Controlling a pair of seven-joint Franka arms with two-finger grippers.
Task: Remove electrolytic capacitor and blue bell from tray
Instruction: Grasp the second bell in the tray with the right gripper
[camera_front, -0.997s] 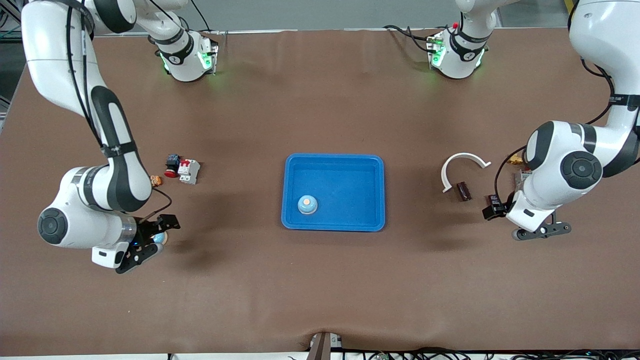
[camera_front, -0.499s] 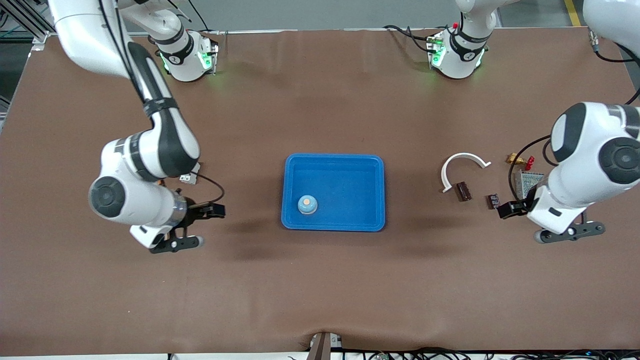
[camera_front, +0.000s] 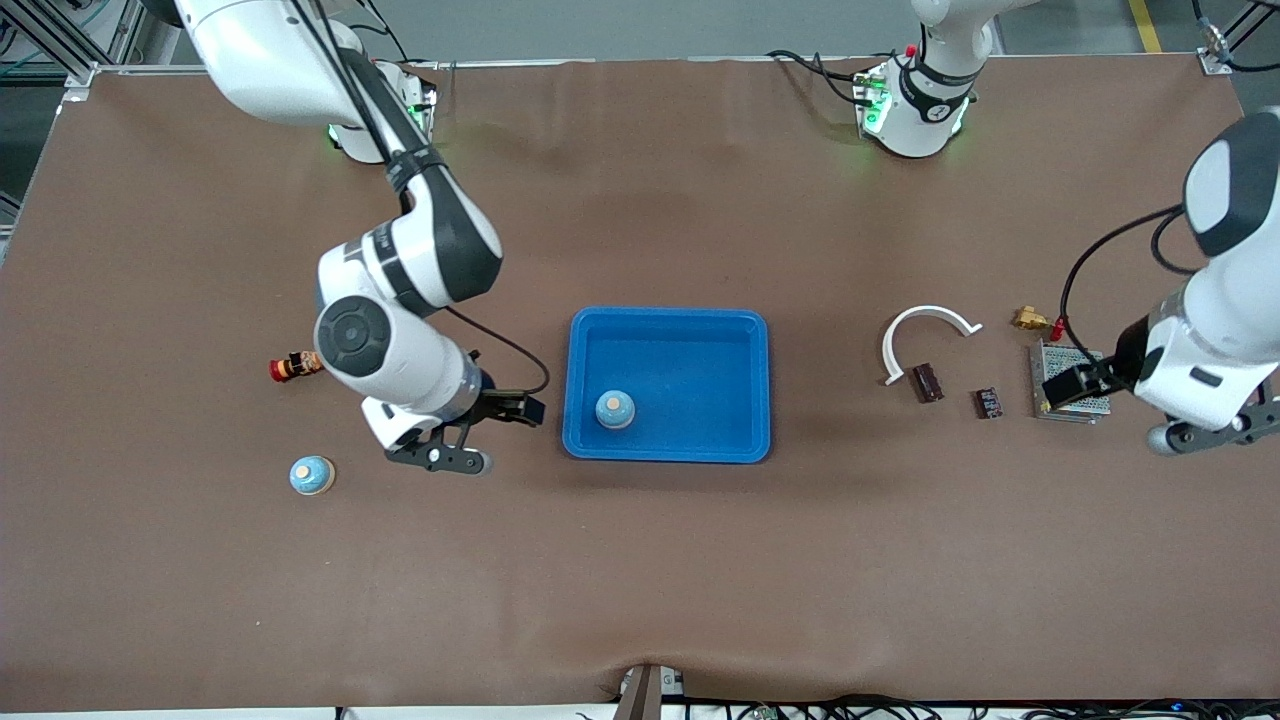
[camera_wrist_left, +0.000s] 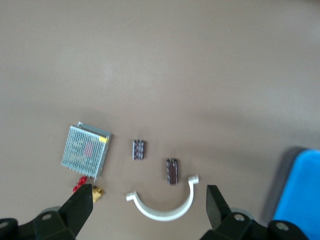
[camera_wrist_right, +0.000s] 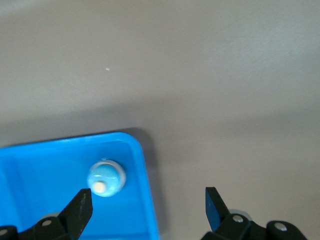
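One blue bell (camera_front: 615, 409) (camera_wrist_right: 106, 178) sits in the blue tray (camera_front: 668, 324) (camera_wrist_right: 146, 200). A second blue bell (camera_front: 311, 475) stands on the table toward the right arm's end. The dark brown capacitor (camera_front: 927, 382) (camera_wrist_left: 172, 171) lies on the table toward the left arm's end, beside a white curved clip (camera_front: 925, 335) (camera_wrist_left: 165, 212). My right gripper (camera_front: 495, 435) (camera_wrist_right: 148, 197) hangs open and empty over the tray's edge at the right arm's end. My left gripper (camera_front: 1112, 412) (camera_wrist_left: 150, 195) is open and empty high above the white curved clip.
A small dark chip (camera_front: 988, 402) (camera_wrist_left: 138, 149) lies between the capacitor and the mesh box. A brass fitting (camera_front: 1028, 319) (camera_wrist_left: 98, 191) sits by the box. A red and orange part (camera_front: 290, 366) lies toward the right arm's end.
My right gripper has swung away from the bell on the table to the tray's edge, still empty. My left gripper has risen almost straight up.
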